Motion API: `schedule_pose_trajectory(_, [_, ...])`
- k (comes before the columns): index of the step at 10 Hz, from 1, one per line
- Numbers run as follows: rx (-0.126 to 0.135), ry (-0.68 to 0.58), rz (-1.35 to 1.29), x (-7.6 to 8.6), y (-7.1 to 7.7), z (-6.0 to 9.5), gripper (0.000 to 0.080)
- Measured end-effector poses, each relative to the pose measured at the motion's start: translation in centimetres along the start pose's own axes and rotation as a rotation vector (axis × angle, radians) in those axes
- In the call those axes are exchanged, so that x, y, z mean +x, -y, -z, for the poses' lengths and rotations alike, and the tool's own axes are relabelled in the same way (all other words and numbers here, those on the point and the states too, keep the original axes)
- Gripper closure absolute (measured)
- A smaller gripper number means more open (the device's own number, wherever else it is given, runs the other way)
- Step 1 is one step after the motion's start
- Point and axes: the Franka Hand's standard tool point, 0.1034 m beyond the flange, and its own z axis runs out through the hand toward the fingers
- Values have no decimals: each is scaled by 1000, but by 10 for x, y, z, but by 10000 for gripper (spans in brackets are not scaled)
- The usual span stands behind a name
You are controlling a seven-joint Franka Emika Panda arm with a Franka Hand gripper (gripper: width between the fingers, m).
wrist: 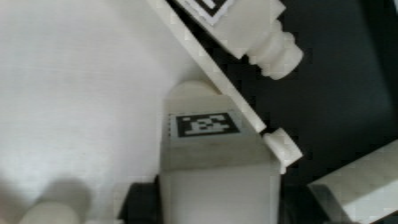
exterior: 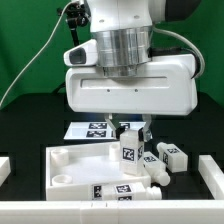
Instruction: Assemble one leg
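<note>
My gripper (exterior: 132, 130) is shut on a leg (exterior: 128, 152), a short white post with a black-and-white tag. It holds the leg upright over the large white square panel (exterior: 72, 168), near that panel's front corner on the exterior view's right. In the wrist view the leg (wrist: 210, 150) sits between my dark fingers (wrist: 153, 196), with the gripper (wrist: 217, 198) closed round it and the panel (wrist: 80, 95) beside it. I cannot tell whether the leg touches the panel. Three more legs lie loose: one (exterior: 172, 153) on the right, one (exterior: 156, 171) nearer, and one (exterior: 120, 190) in front.
The marker board (exterior: 92, 128) lies behind the panel. White rails border the work area at the front (exterior: 110, 213), left (exterior: 5, 166) and right (exterior: 212, 176). In the wrist view, other legs (wrist: 267, 40) (wrist: 352, 178) lie on the black table close to the held one.
</note>
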Motion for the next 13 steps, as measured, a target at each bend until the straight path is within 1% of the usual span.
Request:
schedule_pose_trajectory(1, [0, 1, 12, 0, 0, 0, 515])
schedule_pose_trajectory(2, [0, 0, 56, 0, 0, 0, 402])
schedule_pose_trajectory(3, [-2, -7, 159, 1, 1, 0, 263])
schedule_pose_trajectory(4, [-2, -21, 262, 3, 4, 1, 184])
schedule_pose_trajectory(5, [-3, -19, 281, 3, 3, 0, 160])
schedule_pose_trajectory(8, [-8, -19, 504, 3, 2, 0, 152])
schedule_pose_trajectory(9, [-17, -21, 662, 4, 2, 0, 151])
schedule_pose_trajectory(10, [-20, -20, 789, 4, 2, 0, 151])
schedule_pose_trajectory(12, [-22, -17, 967, 3, 3, 0, 151])
schedule_pose_trajectory(13, [-28, -15, 1076, 3, 2, 0, 151])
